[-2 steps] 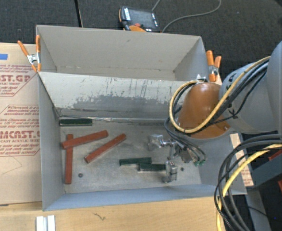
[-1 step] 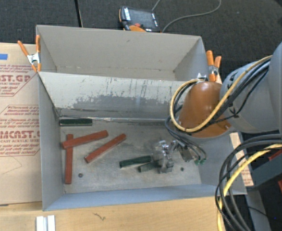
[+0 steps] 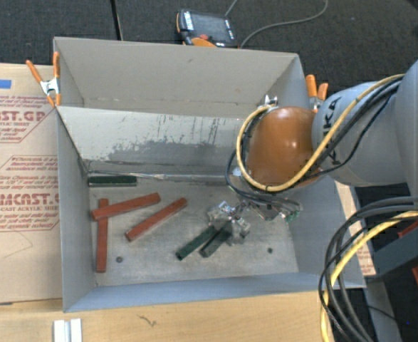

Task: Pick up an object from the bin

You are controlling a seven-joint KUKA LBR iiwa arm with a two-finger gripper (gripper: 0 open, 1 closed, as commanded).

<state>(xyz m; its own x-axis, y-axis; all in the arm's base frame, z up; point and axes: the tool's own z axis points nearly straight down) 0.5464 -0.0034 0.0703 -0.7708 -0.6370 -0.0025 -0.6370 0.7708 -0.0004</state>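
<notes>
1. Orange rounded cover (image 3: 283, 148) on the robot's wrist sits highest, over the right part of the bin, with yellow and black cables (image 3: 246, 137) looped round it.
2. Behind the cover, the grey arm (image 3: 379, 141) reaches in from the right.
3. Just below the cover, the end effector (image 3: 228, 218) is low over the bin floor, right of centre. Its silvery metal parts sit at the upper right ends of two dark green sticks. I cannot tell whether it is spread or pressed together, nor whether it touches either stick.
4. One of these, the longer green stick (image 3: 193, 248), lies flat and slants from lower left up toward the end effector. Just beside it on the right, the shorter green stick (image 3: 214, 246) lies nearly parallel.
5. Three red-brown sticks lie flat in the left half of the bin, well apart from the end effector: a slanted red stick (image 3: 157, 219) nearest the centre, a second red stick (image 3: 130, 205) to its left, and an upright red stick (image 3: 102, 237) running toward the front wall.
6. Along the foot of the back wall, at the left, lies a third green stick (image 3: 112, 180).
7. All of this rests in the grey metal bin (image 3: 180, 77), whose back wall is scuffed.
</notes>
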